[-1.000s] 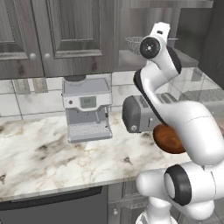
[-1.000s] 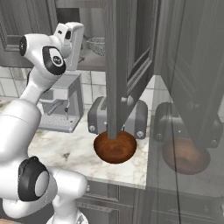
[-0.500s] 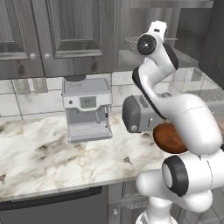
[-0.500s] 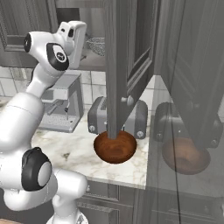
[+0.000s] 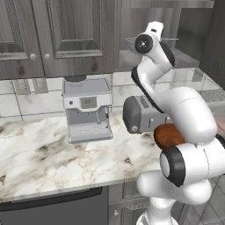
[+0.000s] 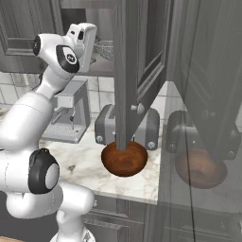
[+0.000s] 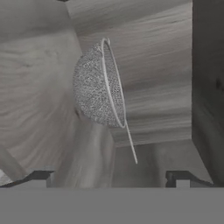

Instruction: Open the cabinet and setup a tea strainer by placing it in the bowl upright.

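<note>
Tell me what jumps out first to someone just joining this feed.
The cabinet door stands open over the counter, and the open gripper is raised to its shelf, facing the mesh tea strainer. Below, the reddish-brown bowl sits empty on the marble counter before the grey toaster.

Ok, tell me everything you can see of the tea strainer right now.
The tea strainer is a round, shallow basket of fine silver-grey wire mesh with a thin metal rim and a thin wire handle trailing from it. It sits on the grey shelf inside the open cabinet, ahead of the open gripper, which is not touching it.
</note>
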Controlling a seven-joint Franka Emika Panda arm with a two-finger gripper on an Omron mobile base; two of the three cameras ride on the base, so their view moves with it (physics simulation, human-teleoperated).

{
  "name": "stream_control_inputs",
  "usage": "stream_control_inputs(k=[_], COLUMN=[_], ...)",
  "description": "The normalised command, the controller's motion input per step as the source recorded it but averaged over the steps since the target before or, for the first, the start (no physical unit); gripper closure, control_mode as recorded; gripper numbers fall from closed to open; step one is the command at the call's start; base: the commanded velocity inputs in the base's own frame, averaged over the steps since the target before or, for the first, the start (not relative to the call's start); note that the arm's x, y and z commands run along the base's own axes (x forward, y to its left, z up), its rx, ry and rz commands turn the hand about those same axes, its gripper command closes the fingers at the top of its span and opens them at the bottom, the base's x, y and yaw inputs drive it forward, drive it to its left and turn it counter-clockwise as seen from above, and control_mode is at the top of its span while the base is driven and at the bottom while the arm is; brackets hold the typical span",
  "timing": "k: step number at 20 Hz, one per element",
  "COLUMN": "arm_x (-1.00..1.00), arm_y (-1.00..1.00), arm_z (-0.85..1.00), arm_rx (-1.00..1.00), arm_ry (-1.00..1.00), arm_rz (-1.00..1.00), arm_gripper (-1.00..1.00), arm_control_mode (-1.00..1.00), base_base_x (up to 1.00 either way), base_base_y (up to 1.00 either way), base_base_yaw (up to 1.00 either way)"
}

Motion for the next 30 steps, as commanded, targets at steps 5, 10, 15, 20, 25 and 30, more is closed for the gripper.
stream_control_inputs(k=[5, 10, 15, 20, 25, 30], arm_x=[0.44, 0.43, 0.39, 0.4, 0.38, 0.34], arm_y=[0.0, 0.0, 0.0, 0.0, 0.0, 0.0], arm_z=[-0.21, -0.14, -0.01, 0.0, -0.03, -0.05], arm_rx=[0.0, 0.0, 0.0, 0.0, 0.0, 0.0], arm_ry=[0.07, 0.04, 0.01, 0.01, 0.03, 0.04], arm_rz=[0.0, 0.0, 0.0, 0.0, 0.0, 0.0], arm_gripper=[-1.0, -1.0, -1.0, -1.0, -1.0, -1.0], arm_control_mode=[-1.0, -1.0, -1.0, -1.0, -1.0, -1.0], base_base_x=[0.0, 0.0, 0.0, 0.0, 0.0, 0.0], base_base_y=[0.0, 0.0, 0.0, 0.0, 0.0, 0.0], base_base_yaw=[0.0, 0.0, 0.0, 0.0, 0.0, 0.0])
